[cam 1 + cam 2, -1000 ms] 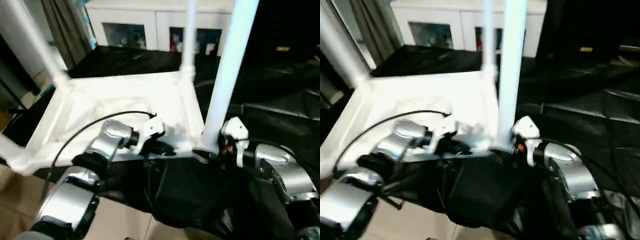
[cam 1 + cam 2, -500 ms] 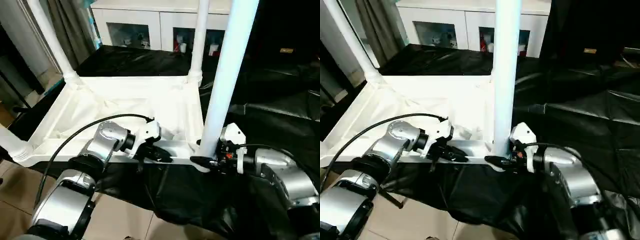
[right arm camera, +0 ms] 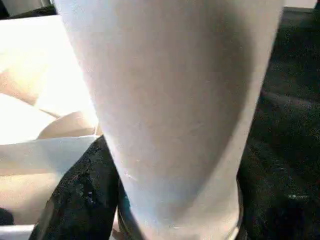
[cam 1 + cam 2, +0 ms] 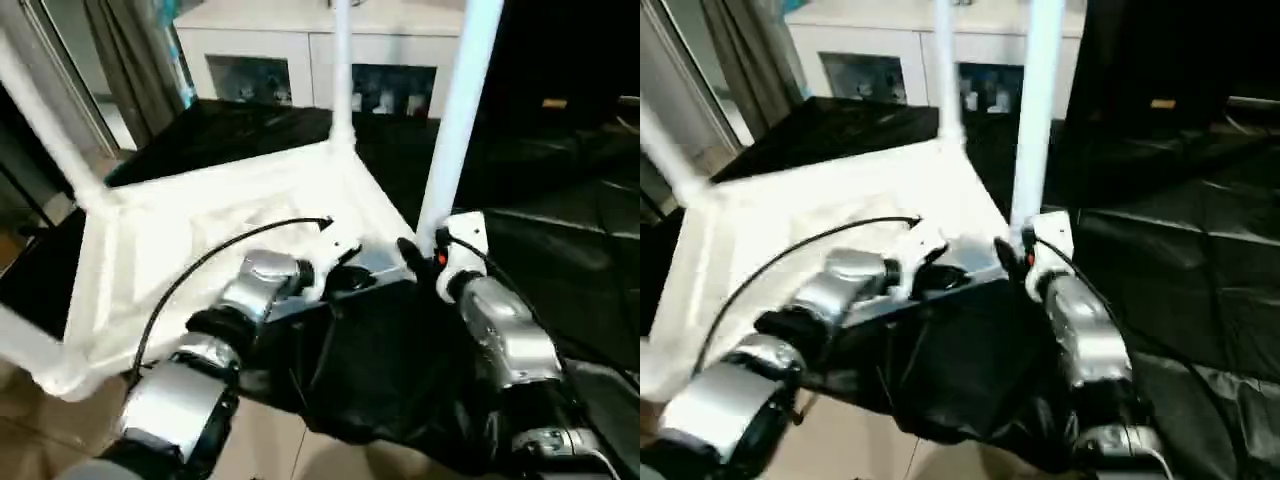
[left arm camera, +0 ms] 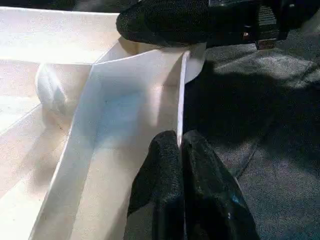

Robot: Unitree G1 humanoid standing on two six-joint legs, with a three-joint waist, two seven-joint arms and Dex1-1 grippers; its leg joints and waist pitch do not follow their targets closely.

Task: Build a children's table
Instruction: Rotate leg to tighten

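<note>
The white children's table [image 4: 200,230] lies upside down on a black cloth, its ribbed underside up. Four tube legs stand in corner sockets: the near right leg [image 4: 455,130], a far leg [image 4: 341,70] and two left legs [image 4: 50,140]. My left gripper [image 4: 350,280] is shut on the thin near rim [image 5: 150,90] of the top, close to the near right corner. My right gripper [image 4: 418,255] sits around the base of the near right leg [image 3: 175,100], with one black finger [image 3: 80,200] pressed against the tube.
Black cloth [image 4: 380,370] covers the surface under the table and hangs over its front edge. A white cabinet [image 4: 270,60] with glass doors stands behind. Grey curtains [image 4: 130,50] hang at the back left. Tiled floor [image 4: 30,410] shows at the lower left.
The table has turned. My right gripper has closed in on the base of the near right leg. The table's near edge now runs slanted, and my right forearm reaches up from below.
</note>
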